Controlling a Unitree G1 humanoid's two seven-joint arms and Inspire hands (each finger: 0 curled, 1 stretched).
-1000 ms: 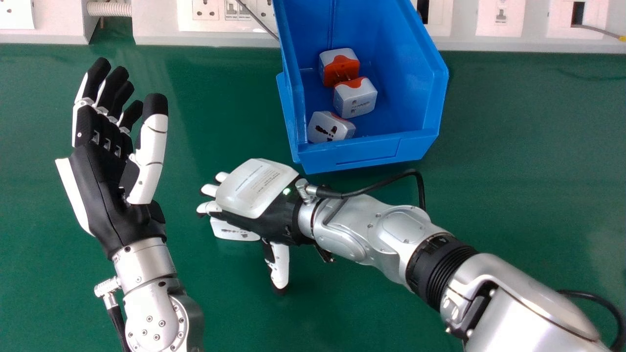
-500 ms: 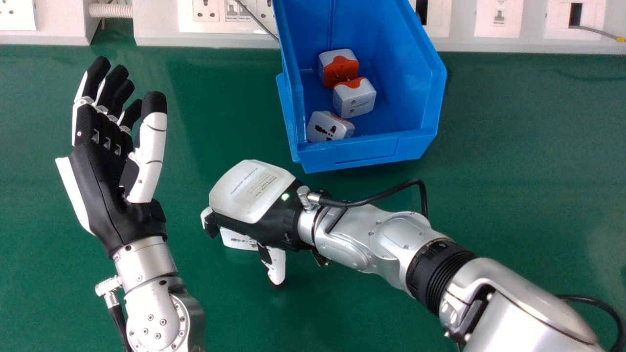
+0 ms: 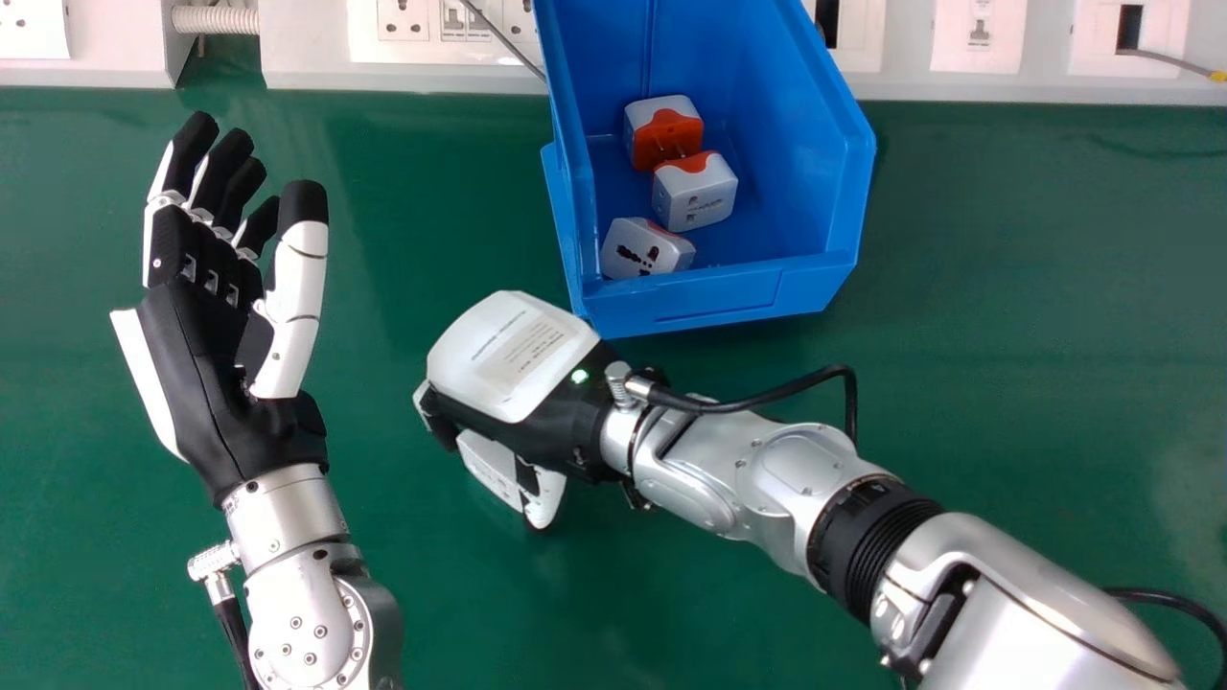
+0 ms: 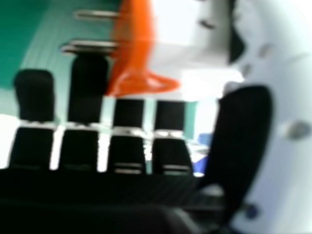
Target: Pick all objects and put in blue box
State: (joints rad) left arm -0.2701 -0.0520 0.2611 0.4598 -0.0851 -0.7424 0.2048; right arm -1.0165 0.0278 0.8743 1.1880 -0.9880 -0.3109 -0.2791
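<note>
Inspecting the grasp, I found the travel adapter (image 3: 491,467) caught in my right hand (image 3: 513,355), at six o'clock from its palm. The fingers (image 3: 437,419) were bent round it and the thumb (image 3: 546,498) was closed in opposite, with no more opening than the casing filled. The adapter sat at a slant, its metal prongs (image 4: 92,46) directed away from the thumb. Whether its underside touched the green tabletop (image 3: 1007,287), I could not tell.

The blue storage bin (image 3: 719,297) stood towards one o'clock from the held piece, with three more adapters (image 3: 695,192) inside. My left hand (image 3: 206,355) was idle and open at nine o'clock from the right.

I judged the step in hand to be firming the grip for the lift. Proper procedure called for even pressure from thumb and fingers on the hard casing, applied before any weight was taken, since a lopsided pinch could have let it twist out. A straight rise was advisable, high enough for the casing and knuckles to pass the bin's near wall. Release was best made low, over the bare floor at four o'clock from the middle adapter.
</note>
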